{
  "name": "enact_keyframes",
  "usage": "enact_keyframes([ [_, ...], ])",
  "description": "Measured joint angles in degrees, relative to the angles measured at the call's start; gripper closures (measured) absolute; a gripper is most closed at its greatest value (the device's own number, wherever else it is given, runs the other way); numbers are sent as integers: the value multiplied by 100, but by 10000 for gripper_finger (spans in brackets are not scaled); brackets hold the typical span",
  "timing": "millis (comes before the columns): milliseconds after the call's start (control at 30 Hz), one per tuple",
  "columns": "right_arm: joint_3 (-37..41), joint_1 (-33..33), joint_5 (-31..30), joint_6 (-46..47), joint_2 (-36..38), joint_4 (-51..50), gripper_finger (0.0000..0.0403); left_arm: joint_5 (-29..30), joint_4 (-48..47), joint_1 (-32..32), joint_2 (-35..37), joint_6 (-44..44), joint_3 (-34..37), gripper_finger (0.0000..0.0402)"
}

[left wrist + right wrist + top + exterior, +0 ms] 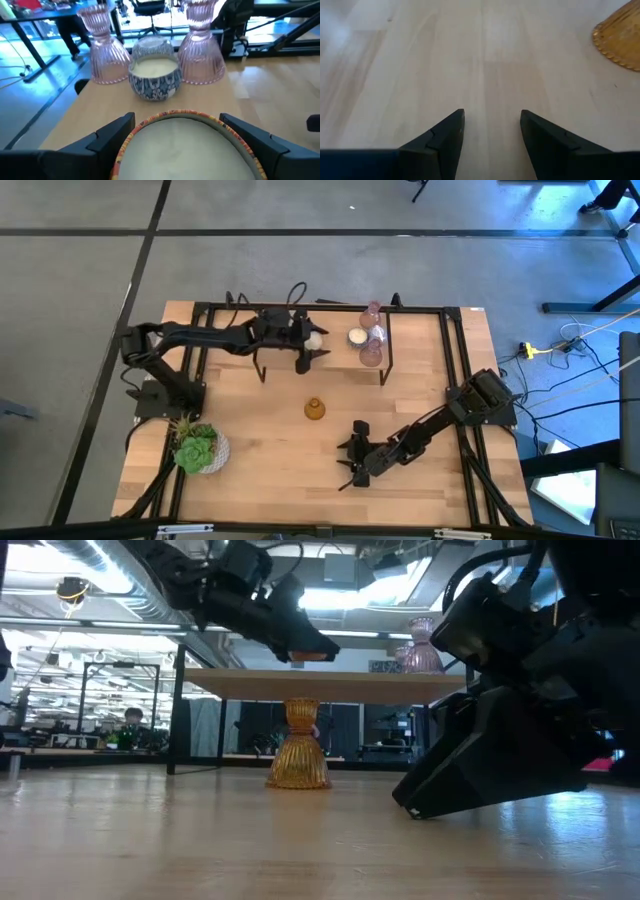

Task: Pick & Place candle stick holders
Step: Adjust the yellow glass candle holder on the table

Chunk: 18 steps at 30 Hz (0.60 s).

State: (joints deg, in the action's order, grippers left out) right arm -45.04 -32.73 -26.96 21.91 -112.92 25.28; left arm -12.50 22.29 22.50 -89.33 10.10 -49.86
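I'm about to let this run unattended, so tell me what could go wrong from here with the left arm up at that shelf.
1. The left gripper holds a cream-white holder over the raised shelf; placed carelessly, it could bump the blue patterned holder or the two pink glass holders close ahead.
2. In the high view it is held over about the middle of the shelf's depth, but it might still tip off toward the amber holder below.

Bright overhead light, blurred foregrounds
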Motion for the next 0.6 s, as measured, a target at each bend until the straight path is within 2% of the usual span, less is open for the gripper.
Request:
enact_keyframes([
  [300, 0, -20, -86, 60, 0, -64, 206, -202, -35, 64, -1039, 47, -822, 125],
  [600, 2, -201, -271, 127, 0, -147, 206, -211, -146, 132, -1518, -88, -1381, 125],
])
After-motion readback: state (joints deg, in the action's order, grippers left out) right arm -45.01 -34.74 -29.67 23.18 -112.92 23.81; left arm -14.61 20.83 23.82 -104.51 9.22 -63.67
